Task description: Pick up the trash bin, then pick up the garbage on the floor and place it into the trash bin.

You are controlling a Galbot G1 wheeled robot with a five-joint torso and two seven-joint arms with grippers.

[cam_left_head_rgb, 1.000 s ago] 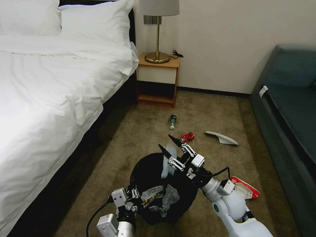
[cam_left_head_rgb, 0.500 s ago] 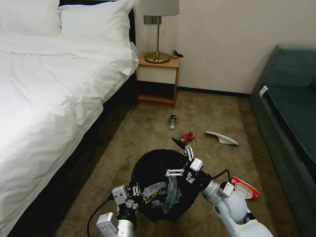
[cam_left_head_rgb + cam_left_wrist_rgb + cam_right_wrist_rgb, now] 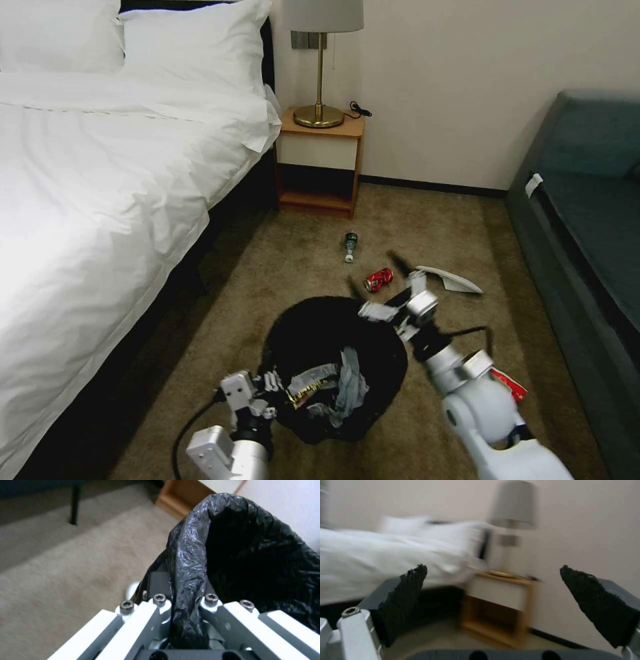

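A white bed point(image 3: 100, 167) with two pillows point(image 3: 193, 40) filled the left of the frame. At upper centre, a brass lamp point(image 3: 320, 67) stood on a wooden nightstand point(image 3: 321, 163) against the wall. A dark teal sofa point(image 3: 587, 220) occupied the right edge, on brown carpet point(image 3: 440, 227).

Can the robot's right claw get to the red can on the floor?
Probably yes. The right claw is open and empty, held much higher than the red can, with bare carpet around it. The left claw holds the trash bin by its rim, nearer the robot, so it looks out of the way.
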